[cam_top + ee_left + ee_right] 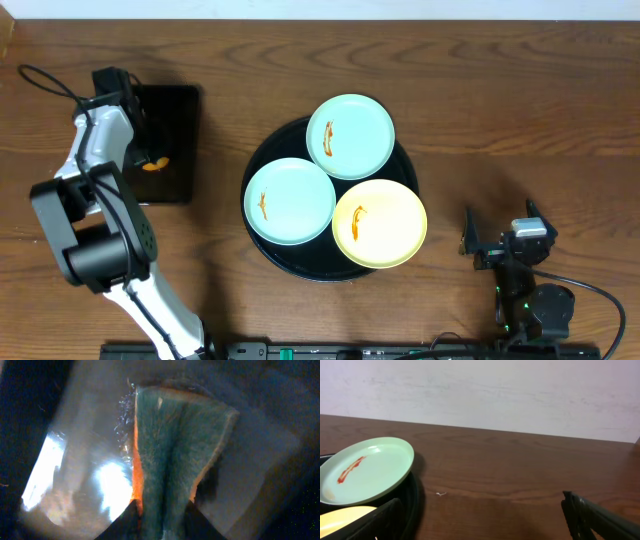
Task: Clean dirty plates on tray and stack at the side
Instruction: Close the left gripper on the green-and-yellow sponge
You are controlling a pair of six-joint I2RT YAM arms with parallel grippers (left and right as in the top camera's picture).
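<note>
- The dirty plates are three: a far mint-blue plate (350,137), a left mint-blue plate (290,200) and a pale yellow plate (380,223).
- All three lie on the round black tray (262,243), which sits at the middle of the tabletop (500,110), slightly toward the near edge.
- The three plates crowd together with their rims meeting over the middle of the tray. Which rim lies on top cannot be told.
- The far mint-blue plate reaches past the rim of the tray on the side toward the far edge. The pale yellow plate reaches past the rim toward the right edge.
- Each plate carries one short orange-brown sauce smear (328,139) on its face.
- In the right wrist view the far mint-blue plate sits tilted, its outer edge raised over the tray rim.
- The left fingers (122,527) are pressed in on a sponge (175,460), pinching it between them. The sponge has a green scouring face and an orange layer.
- The sponge hangs over a rectangular black tray (175,110) near the far left corner of the tabletop, well apart from the round black tray.
- The right fingers (600,520) are spread wide with nothing between them. They sit well above bare tabletop near the right end of the near edge, apart from the pale yellow plate.
</note>
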